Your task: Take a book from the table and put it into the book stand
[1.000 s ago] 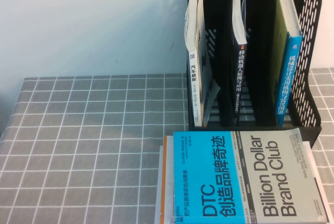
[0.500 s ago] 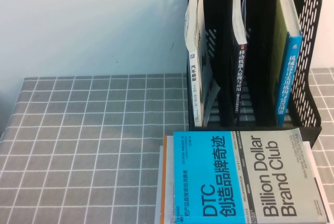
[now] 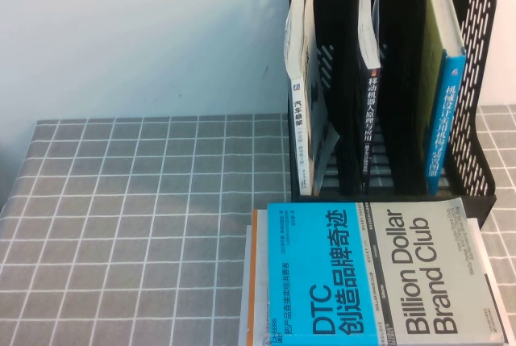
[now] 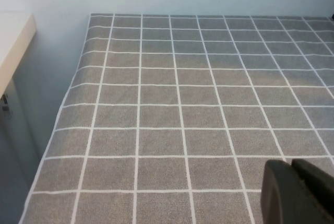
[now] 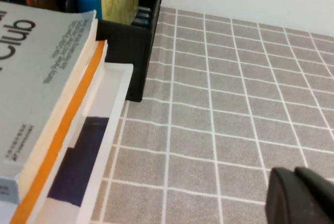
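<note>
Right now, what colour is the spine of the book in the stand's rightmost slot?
Blue, best in the high view: the book stands in the book stand.

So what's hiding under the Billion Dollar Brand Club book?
Under the Billion Dollar Brand Club book lie an orange-edged book and a white book, stacked on the table. Their covers are hidden. Left gripper and right gripper hover over bare cloth.

The book [image 3: 446, 92] stands upright in the book stand's [image 3: 482, 80] rightmost slot — neither claw in sight.
</note>
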Robot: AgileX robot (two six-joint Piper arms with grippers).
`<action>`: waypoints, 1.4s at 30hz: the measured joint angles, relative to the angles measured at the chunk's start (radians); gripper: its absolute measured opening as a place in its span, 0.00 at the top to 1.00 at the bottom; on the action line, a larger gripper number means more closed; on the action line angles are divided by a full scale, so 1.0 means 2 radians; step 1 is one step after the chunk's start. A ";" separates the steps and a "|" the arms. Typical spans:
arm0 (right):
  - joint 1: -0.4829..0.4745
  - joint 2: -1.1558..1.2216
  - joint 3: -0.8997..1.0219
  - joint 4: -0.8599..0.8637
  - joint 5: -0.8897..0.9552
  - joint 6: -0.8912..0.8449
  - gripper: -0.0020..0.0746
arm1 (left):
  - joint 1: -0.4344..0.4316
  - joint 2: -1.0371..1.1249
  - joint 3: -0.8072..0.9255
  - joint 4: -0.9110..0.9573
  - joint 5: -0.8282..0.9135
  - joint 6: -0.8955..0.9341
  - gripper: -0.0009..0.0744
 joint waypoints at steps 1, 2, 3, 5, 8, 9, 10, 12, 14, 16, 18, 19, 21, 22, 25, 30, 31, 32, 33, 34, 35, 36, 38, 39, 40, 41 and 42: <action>0.000 0.000 0.000 0.000 0.000 -0.001 0.98 | 0.000 -0.001 0.000 0.000 0.000 0.000 0.99; 0.000 0.000 0.000 0.000 0.000 -0.001 0.98 | 0.000 -0.001 0.000 0.000 0.000 0.000 0.99; -0.001 0.000 0.000 0.000 0.000 -0.002 0.98 | 0.000 -0.001 0.000 0.000 0.000 0.000 0.99; -0.001 0.000 0.000 0.000 0.000 -0.002 0.98 | 0.000 -0.001 0.000 0.000 0.000 0.000 0.99; -0.001 0.000 0.000 0.000 0.000 -0.002 0.98 | 0.000 -0.001 0.000 0.001 0.000 0.000 0.99; -0.001 0.000 0.000 0.000 0.000 0.001 0.98 | 0.000 -0.001 0.000 0.001 0.000 0.000 0.99; -0.001 0.000 0.000 0.000 0.000 0.004 0.98 | 0.000 -0.001 0.000 0.001 0.000 0.000 0.99; -0.001 0.000 0.000 0.000 0.000 0.020 0.98 | 0.000 -0.001 0.000 0.001 0.000 0.000 0.99; -0.001 0.000 0.000 0.001 0.000 0.033 0.98 | 0.000 -0.001 0.000 0.001 0.000 0.000 0.99; -0.001 0.000 0.000 0.001 0.000 0.039 0.98 | 0.000 -0.001 0.000 0.001 0.000 0.000 0.99; -0.001 0.000 0.000 0.001 0.000 0.042 0.98 | 0.000 -0.001 0.000 0.001 0.000 0.000 0.99; -0.001 0.000 0.000 0.001 0.000 0.042 0.98 | 0.000 -0.001 0.000 0.001 0.000 0.000 0.99; -0.001 0.000 0.000 0.001 0.000 0.042 0.98 | 0.000 -0.001 0.000 0.001 0.000 0.000 0.99; -0.001 0.000 0.000 0.001 0.000 0.042 0.98 | 0.000 -0.001 0.000 0.001 0.000 0.000 0.99; -0.001 0.000 0.000 0.001 0.000 0.048 0.98 | 0.000 -0.001 0.000 0.001 0.000 0.000 0.99; -0.001 0.000 0.000 0.001 0.000 0.056 0.98 | 0.000 -0.001 0.000 0.001 0.000 0.000 0.99; -0.001 0.000 0.000 0.001 0.000 0.056 0.98 | 0.000 -0.001 0.000 0.001 0.000 0.000 0.99; -0.001 0.000 0.000 0.001 0.000 0.056 0.98 | 0.000 -0.001 0.000 0.001 0.000 0.000 0.99; -0.001 0.000 0.000 0.001 0.000 0.056 0.98 | 0.000 -0.001 0.000 0.001 0.000 0.000 0.99; -0.001 0.000 0.000 0.001 0.000 0.056 0.98 | 0.000 -0.001 0.000 0.001 0.000 0.000 0.99; -0.001 0.000 0.000 0.001 0.000 0.056 0.98 | 0.000 -0.001 0.000 0.001 0.000 0.000 0.99; -0.001 0.000 0.000 0.001 0.000 0.056 0.98 | 0.000 -0.001 0.000 0.001 0.000 0.000 0.99; -0.001 0.000 0.000 0.001 0.000 0.057 0.98 | 0.000 -0.001 0.000 0.001 0.000 0.000 0.99; -0.001 0.000 0.000 0.001 0.000 0.057 0.98 | 0.000 -0.001 0.000 0.001 0.000 0.000 0.99; -0.001 0.000 0.000 0.001 0.000 0.057 0.98 | 0.000 -0.001 0.000 0.001 0.000 0.000 0.99; -0.001 0.000 0.000 0.002 0.000 0.057 0.98 | 0.000 -0.001 0.000 0.001 0.000 0.000 0.99; -0.001 0.000 0.000 0.004 0.000 0.057 0.98 | 0.000 -0.001 0.000 0.001 0.000 0.000 0.99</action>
